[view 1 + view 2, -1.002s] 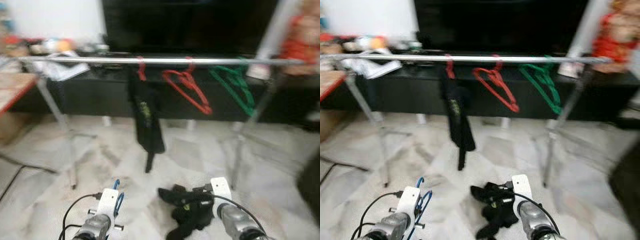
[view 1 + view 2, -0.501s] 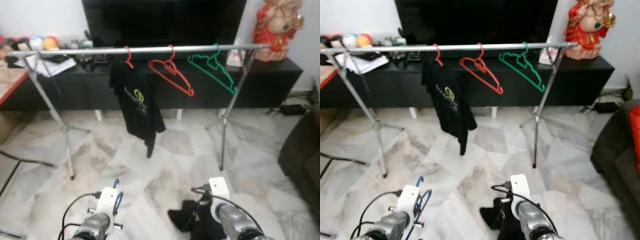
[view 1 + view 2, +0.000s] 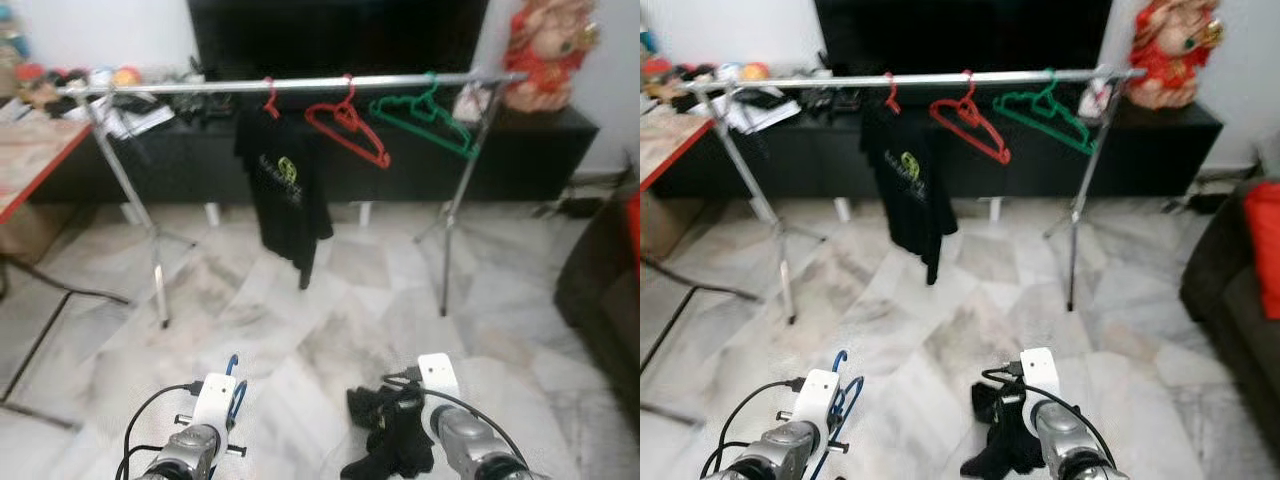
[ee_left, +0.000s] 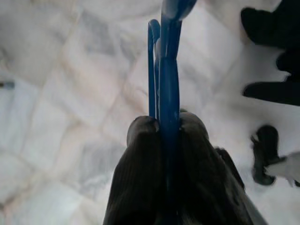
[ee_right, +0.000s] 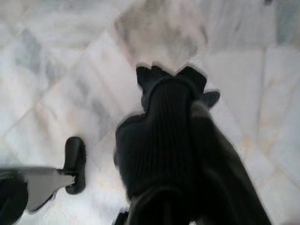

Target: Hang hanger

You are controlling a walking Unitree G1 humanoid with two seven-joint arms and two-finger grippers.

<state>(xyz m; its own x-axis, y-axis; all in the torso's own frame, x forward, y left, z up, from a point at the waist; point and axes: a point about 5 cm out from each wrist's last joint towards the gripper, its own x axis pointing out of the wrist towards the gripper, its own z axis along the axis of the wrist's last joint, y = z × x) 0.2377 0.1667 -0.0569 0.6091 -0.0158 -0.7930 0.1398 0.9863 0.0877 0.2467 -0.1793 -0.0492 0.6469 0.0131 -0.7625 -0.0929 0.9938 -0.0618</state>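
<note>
Rail (image 3: 300, 84) ahead: black shirt (image 3: 285, 200), red hanger (image 3: 348, 131), green hanger (image 3: 425, 117).

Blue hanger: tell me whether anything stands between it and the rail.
Nothing visible does. The left pincer grips the blue hanger low over open marble floor; the rail ahead has bare bar left of the black shirt.

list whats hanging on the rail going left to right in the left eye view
black t-shirt on a red hanger → empty red hanger → green hanger, all on the metal rail.
</note>
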